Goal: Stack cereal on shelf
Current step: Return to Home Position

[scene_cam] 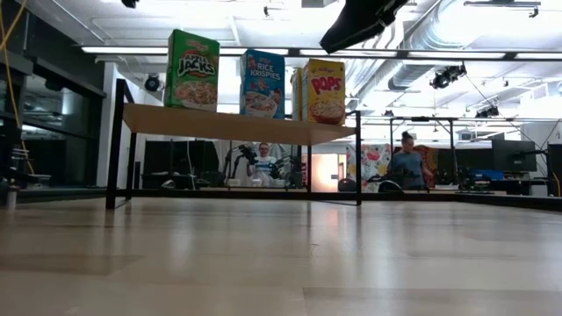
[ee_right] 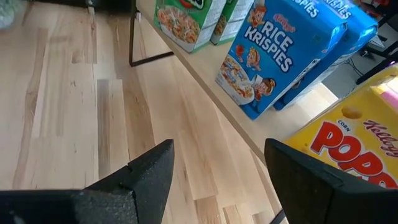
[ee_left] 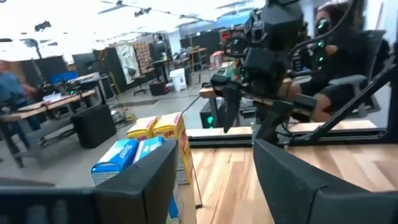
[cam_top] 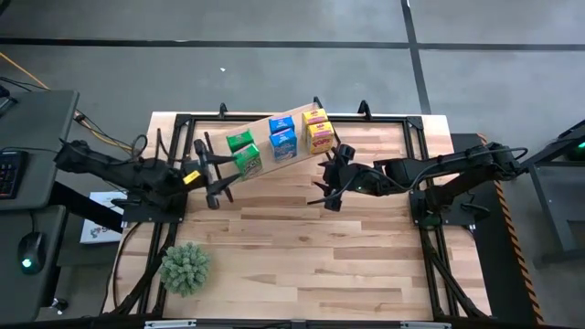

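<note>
High view: cereal boxes (cam_top: pixel 281 137) stand on the shelf (cam_top: pixel 264 152); my left gripper (cam_top: pixel 219 178) and right gripper (cam_top: pixel 325 187) hang nearby.
Wrist views: both spread wide, empty.
Judgement: stacking done; next, I retract both arms home, clear of the shelf.

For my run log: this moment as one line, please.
cereal: six on shelf | left fingers: open, empty | right fingers: open, empty

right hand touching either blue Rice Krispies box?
Apart. High view: right hand hangs over bare tabletop, with a clear gap to the nearer blue Rice Krispies box.
</note>
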